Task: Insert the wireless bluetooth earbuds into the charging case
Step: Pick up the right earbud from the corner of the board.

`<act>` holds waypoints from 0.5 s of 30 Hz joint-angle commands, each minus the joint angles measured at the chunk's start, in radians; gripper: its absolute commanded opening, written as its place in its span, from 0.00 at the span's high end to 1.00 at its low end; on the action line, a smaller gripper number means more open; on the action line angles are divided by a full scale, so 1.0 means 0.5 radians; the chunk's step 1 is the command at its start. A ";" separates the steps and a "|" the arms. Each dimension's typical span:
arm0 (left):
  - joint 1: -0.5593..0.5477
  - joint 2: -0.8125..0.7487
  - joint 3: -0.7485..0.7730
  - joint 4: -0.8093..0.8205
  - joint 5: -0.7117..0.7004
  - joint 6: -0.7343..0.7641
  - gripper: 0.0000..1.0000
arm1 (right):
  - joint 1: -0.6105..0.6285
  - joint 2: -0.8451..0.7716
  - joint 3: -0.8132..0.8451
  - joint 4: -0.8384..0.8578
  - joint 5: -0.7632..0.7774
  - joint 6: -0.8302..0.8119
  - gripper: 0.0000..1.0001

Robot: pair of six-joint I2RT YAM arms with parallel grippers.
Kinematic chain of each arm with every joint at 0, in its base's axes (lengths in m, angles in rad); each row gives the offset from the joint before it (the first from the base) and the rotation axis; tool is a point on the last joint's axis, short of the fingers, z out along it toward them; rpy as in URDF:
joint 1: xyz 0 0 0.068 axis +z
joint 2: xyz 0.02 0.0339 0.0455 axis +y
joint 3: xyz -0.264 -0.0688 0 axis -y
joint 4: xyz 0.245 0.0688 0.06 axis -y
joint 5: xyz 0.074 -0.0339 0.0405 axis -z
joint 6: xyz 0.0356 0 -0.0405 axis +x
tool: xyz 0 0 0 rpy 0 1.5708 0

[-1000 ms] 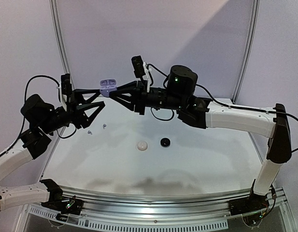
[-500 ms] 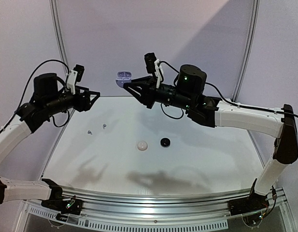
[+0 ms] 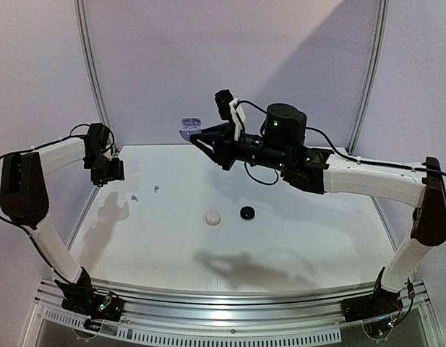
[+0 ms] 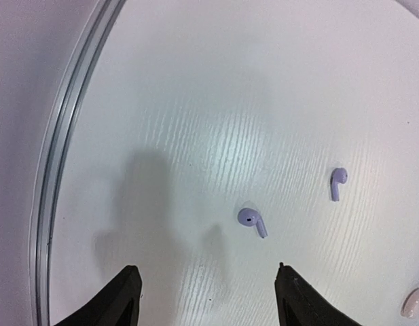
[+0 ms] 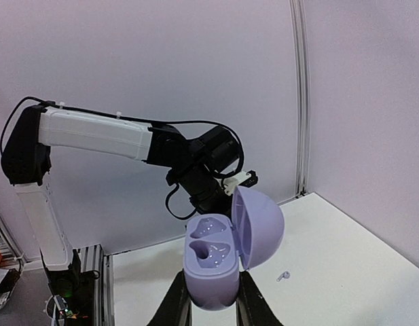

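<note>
Two tiny pale lavender earbuds lie loose on the white table. In the left wrist view one earbud (image 4: 252, 221) is just ahead of my fingers and the other earbud (image 4: 337, 182) is farther right. From above, both earbuds (image 3: 134, 196) (image 3: 156, 189) lie at the table's left. My left gripper (image 4: 209, 293) hangs open above them, holding nothing; seen from above, the left gripper (image 3: 107, 172) points down. My right gripper (image 5: 212, 302) is shut on the lavender charging case (image 5: 210, 261), held high with its lid (image 5: 262, 227) open and both wells empty. In the top view the case (image 3: 188, 129) sits at the back centre.
A white puck-like case (image 3: 212, 217) and a black puck-like case (image 3: 246, 212) rest mid-table. A metal rail (image 4: 66, 149) runs along the table's left edge, close to my left gripper. Walls close off the back and sides.
My left arm has swung away from the case, back to the left, and turned down over the earbuds. The right gripper has carried the case slightly right.
</note>
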 commanded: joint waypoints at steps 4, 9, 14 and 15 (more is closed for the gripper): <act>-0.024 0.323 0.176 0.023 0.001 -0.325 0.32 | -0.006 -0.104 -0.044 -0.059 0.072 0.009 1.00; -0.069 0.496 0.169 0.033 0.027 -0.424 0.35 | -0.006 -0.071 0.001 -0.082 0.066 0.009 1.00; -0.111 0.577 0.176 0.071 0.061 -0.467 0.37 | -0.005 -0.036 0.043 -0.136 0.050 -0.002 1.00; -0.115 0.594 0.179 0.081 0.057 -0.473 0.37 | -0.006 -0.037 0.043 -0.142 0.049 -0.001 1.00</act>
